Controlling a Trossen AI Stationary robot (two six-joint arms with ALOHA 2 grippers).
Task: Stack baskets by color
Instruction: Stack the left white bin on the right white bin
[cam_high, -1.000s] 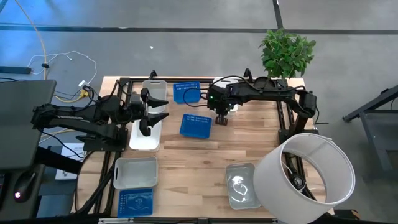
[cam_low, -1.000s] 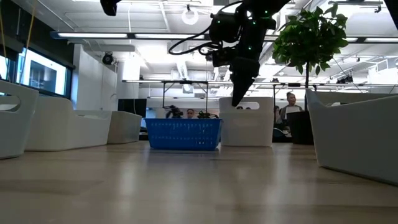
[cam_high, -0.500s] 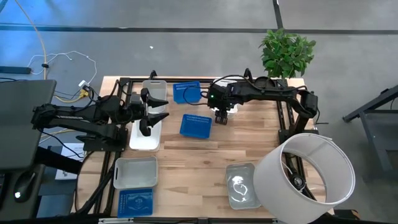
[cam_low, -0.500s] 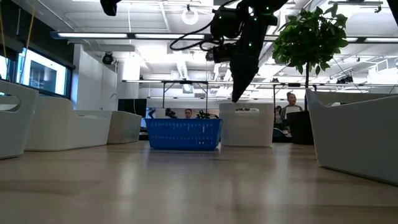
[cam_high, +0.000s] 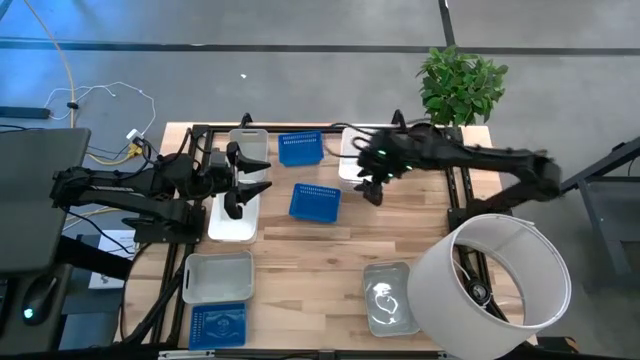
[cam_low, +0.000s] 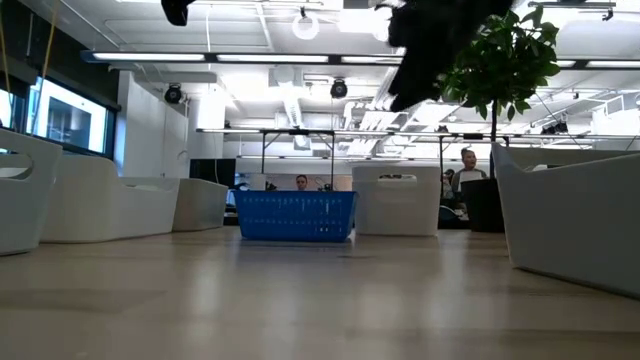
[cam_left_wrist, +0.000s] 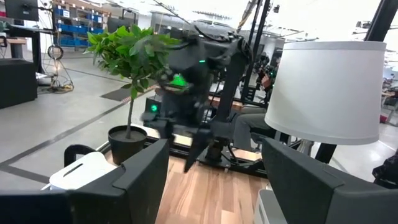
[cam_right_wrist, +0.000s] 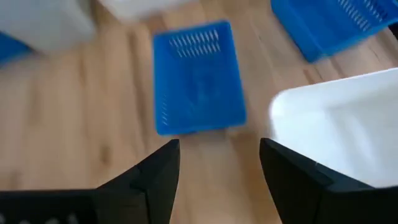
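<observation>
My right gripper (cam_high: 370, 192) hovers open over bare wood, between the middle blue basket (cam_high: 315, 201) and a white basket (cam_high: 353, 156) that stands on its base at the far edge. In the right wrist view both show past the open fingers: the blue basket (cam_right_wrist: 198, 78) and the white basket (cam_right_wrist: 342, 130). A second blue basket (cam_high: 300, 148) stands at the far edge. My left gripper (cam_high: 262, 176) waits open above a white basket (cam_high: 232, 222) at the left.
A white basket (cam_high: 218, 277) and a blue one (cam_high: 218, 325) sit at the near left. A translucent grey basket (cam_high: 390, 297) lies near right, beside a large white cylinder (cam_high: 490, 285). A potted plant (cam_high: 460, 85) stands at the far right corner. Bare wood lies mid-table.
My right gripper has opened and let go of the white basket, which has settled onto the table at the far edge. The gripper has then risen and drawn back toward the table's right edge, tipping less steeply downward.
</observation>
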